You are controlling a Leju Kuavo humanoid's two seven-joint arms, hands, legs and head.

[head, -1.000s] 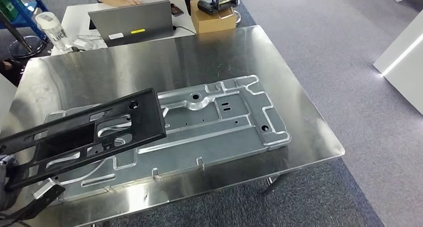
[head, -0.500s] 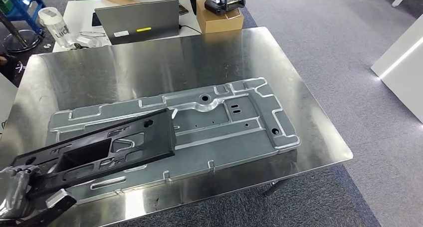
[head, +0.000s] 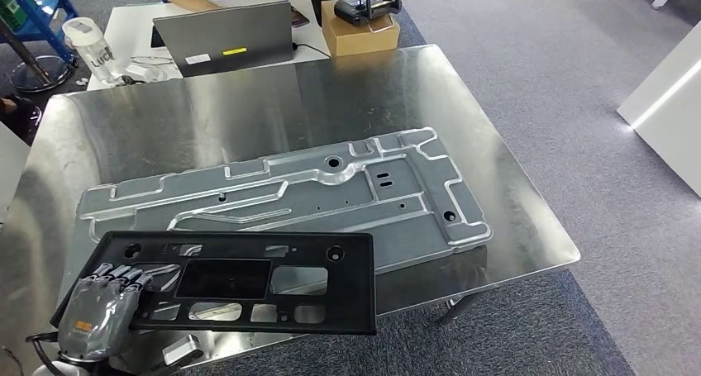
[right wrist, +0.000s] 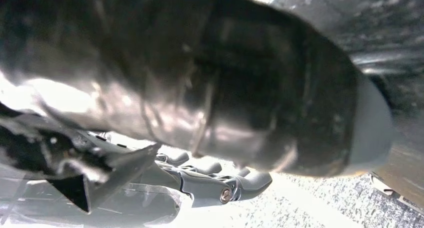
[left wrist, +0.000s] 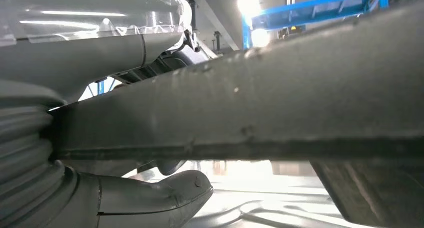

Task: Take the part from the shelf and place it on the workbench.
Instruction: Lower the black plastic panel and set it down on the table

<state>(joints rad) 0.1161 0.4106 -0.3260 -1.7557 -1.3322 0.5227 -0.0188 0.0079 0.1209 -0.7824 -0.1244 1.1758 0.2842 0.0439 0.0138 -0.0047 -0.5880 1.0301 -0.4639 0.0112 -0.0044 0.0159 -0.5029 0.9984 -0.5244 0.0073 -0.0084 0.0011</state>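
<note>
My left hand (head: 103, 310) grips the part (head: 240, 281) by its left end at the worktop's (head: 248, 103) near-left corner. Within the last second I've swung it level; long axis now runs along the near edge, overhanging it, so set-down seems close. Right hand (right wrist: 220, 183): can't tell.

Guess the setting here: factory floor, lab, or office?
Probably an office-style robot test lab. A steel workbench stands on grey carpet; a person works at a laptop just behind it. The left robot hand holds a black part over a stamped metal panel.
</note>
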